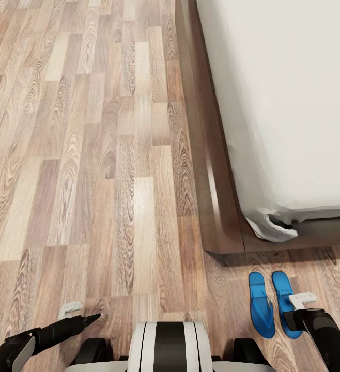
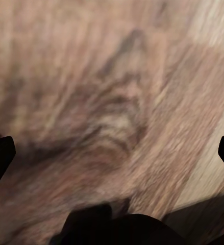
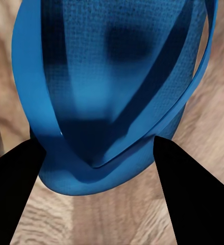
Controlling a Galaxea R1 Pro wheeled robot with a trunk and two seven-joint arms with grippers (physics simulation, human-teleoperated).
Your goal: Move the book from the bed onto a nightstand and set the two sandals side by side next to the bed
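Both sandals (image 1: 272, 304) lie side by side on the floor (image 1: 87, 181) near the bed (image 1: 211, 170) corner, at five o'clock, so that part looks done. The right claw (image 3: 96, 153) is closed on one; the left claw (image 2: 112, 153) is spread, empty; the book's placement remains unconfirmed.

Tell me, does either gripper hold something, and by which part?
One blue sandal is held, by the sides of one end. The right gripper is closed on that sandal; the left gripper is open above the floor.
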